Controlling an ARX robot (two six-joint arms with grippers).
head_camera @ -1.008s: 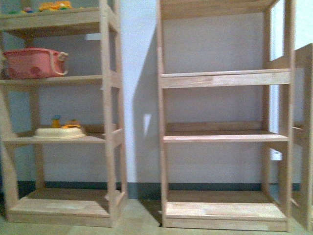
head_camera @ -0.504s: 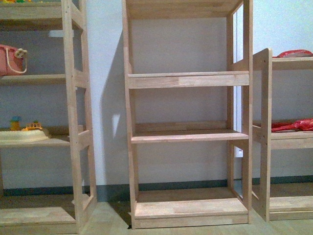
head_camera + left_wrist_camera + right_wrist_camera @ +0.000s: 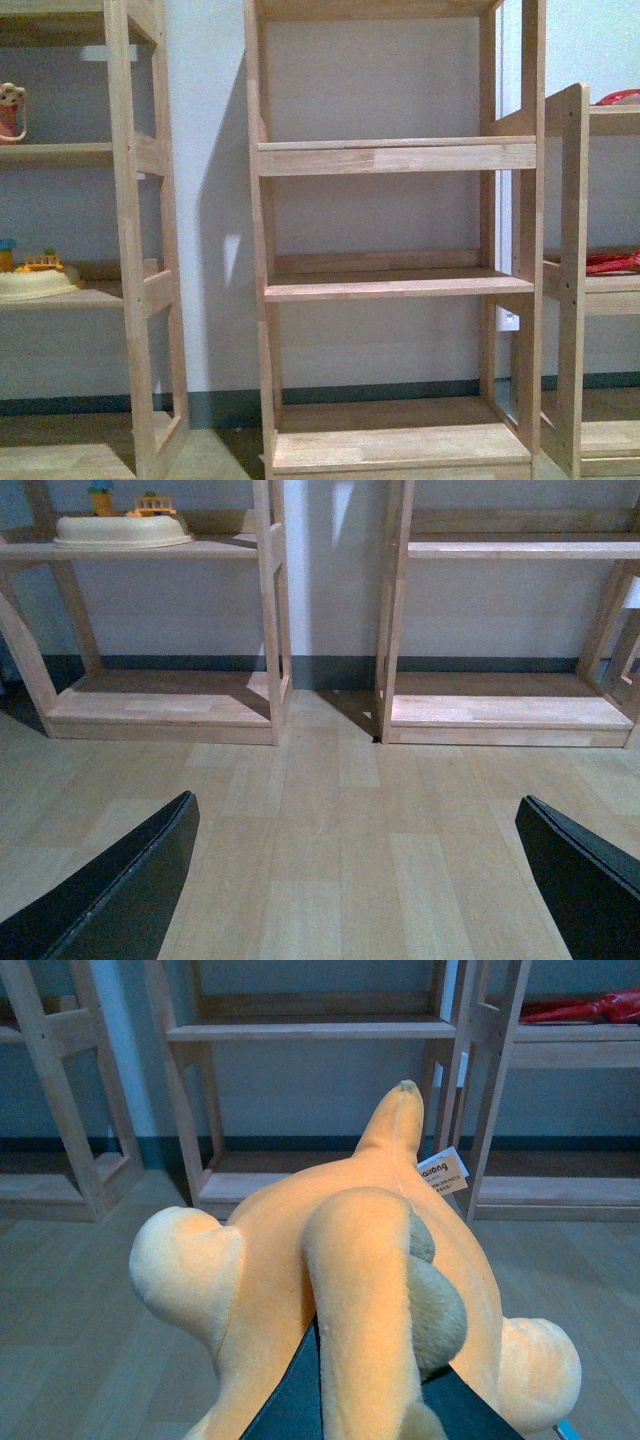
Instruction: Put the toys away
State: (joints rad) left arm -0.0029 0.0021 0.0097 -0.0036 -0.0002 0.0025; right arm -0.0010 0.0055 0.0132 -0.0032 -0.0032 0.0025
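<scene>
As the front view looks straight ahead, a tall pale-wood shelf rack (image 3: pixel 395 287) stands against the white wall (image 3: pixel 210 150). A similar left-hand rack (image 3: pixel 130 250) just beside it carries a cream oval basin (image 3: pixel 35 283) topped with small colourful pieces, and a right-hand rack (image 3: pixel 572 280) bears a red crumpled thing (image 3: pixel 612 263). In the left wrist view, the left hand (image 3: pixel 355 815) hangs over the light wood-plank floor (image 3: pixel 330 880), its two black fingers (image 3: pixel 120 900) spread wide apart with only floor showing between them; the cream basin sits on a shelf beyond. In the right wrist view, the right hand (image 3: pixel 378 1385) is pressed onto the yellow-orange soft plush animal (image 3: pixel 260 1280), its dark fingers (image 3: pixel 295 1400) pinching a plump limb from both sides. The toy is thus carried above the floor, facing the racks, with a small white printed tag (image 3: pixel 443 1172) sticking out near its pointed tip.
</scene>
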